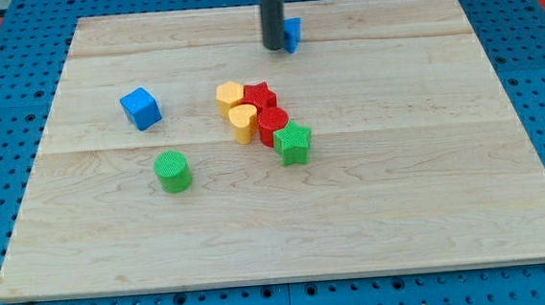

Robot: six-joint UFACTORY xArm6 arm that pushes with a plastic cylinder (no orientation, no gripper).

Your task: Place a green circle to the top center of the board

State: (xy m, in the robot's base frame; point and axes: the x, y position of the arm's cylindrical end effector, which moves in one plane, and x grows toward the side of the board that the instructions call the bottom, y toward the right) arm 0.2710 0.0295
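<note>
The green circle (172, 171) is a short green cylinder on the wooden board (430, 209), left of centre and toward the view's bottom. My tip (273, 48) is at the view's top centre, far above and to the right of the green circle. It stands right against the left side of a small blue block (292, 34), which the rod partly hides.
A blue cube (141, 108) sits at the left. A cluster lies at the centre: two yellow blocks (230, 99) (244, 123), a red star (260, 98), a red cylinder (272, 125) and a green star (292, 142), touching one another.
</note>
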